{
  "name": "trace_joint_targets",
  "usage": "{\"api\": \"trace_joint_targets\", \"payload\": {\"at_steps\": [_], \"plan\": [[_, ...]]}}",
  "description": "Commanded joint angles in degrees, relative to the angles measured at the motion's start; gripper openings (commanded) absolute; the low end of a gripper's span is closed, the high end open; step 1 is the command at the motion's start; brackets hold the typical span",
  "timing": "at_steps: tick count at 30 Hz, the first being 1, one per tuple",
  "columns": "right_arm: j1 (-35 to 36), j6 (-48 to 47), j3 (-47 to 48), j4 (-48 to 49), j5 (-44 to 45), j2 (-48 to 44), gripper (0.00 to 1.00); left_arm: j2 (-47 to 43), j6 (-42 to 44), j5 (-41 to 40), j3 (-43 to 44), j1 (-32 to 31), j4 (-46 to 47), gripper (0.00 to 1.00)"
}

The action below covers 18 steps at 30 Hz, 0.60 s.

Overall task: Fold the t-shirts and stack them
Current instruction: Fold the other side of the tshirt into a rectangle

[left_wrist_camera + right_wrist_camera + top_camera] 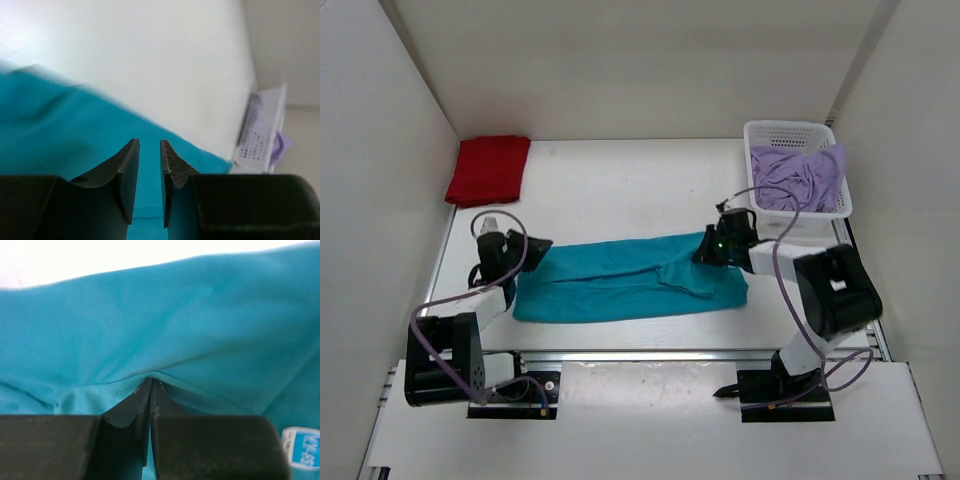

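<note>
We count one of three done: the red t-shirt (488, 170) lies folded far left, the teal-blue t-shirt (620, 285) lies half-folded mid-table with our right gripper (150, 381) pinched on its right end and left gripper (149, 143) slightly spread over the other, and the lavender t-shirt (802, 178) waits in the basket (788, 128)

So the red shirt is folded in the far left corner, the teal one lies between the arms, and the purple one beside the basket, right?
Not quite. The purple shirt lies bunched inside the white basket, not beside it, as the top view shows. The red shirt and teal shirt are right.
</note>
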Motion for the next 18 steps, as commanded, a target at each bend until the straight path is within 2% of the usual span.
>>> {"api": "trace_joint_targets", "payload": {"at_steps": [1,3,7,9,10,12,13,14,15,16,17,18], "plan": [[0.9,-2.5,9.3,-0.5,2.4,9.6,0.0,-3.8,8.8,-2.7,8.6,-4.8,-7.6,0.34],[0.9,-2.2,17.9,-3.7,-1.6,17.8,0.0,-3.6,8.8,-0.2,10.4,-8.1,-7.4,0.35],[0.6,-3.8,36.1,-10.6,-2.7,28.8,0.0,-2.8,8.8,3.0,10.6,-10.7,-7.7,0.36],[-0.5,-5.3,54.1,-18.9,-3.9,39.4,0.01,-1.9,9.3,5.1,10.4,-11.9,-8.6,0.36],[-0.2,-5.1,59.3,-21.2,-4.4,41.7,0.0,-1.7,9.4,6.2,10.0,-13.0,-8.6,0.36],[-0.1,-7.8,84.4,-33.2,-4.7,55.0,0.01,-1.9,11.0,6.3,9.8,-13.6,-10.5,0.35],[0.1,-8.1,92.2,-40.1,-4.2,58.8,0.02,-1.8,12.1,6.4,9.8,-14.5,-12.1,0.34],[0.1,-7.7,110.3,-43.6,-4.2,67.1,0.01,-1.9,12.8,6.4,9.7,-14.4,-13.6,0.33],[-0.1,-5.7,124.6,-46.6,-6.1,73.8,0.04,-2.3,14.5,7.0,10.1,-15.4,-14.3,0.33],[-1.2,-5.0,113.4,-38.8,-10.5,67.9,0.05,-3.0,15.4,6.9,10.2,-16.3,-16.4,0.33],[-1.9,-2.7,108.7,-32.7,-12.3,65.2,0.06,-3.3,16.0,6.5,10.0,-16.9,-17.5,0.33],[-2.1,-3.0,103.3,-31.1,-12.2,60.5,0.06,-4.3,16.5,6.6,9.6,-16.7,-18.0,0.33]]}}
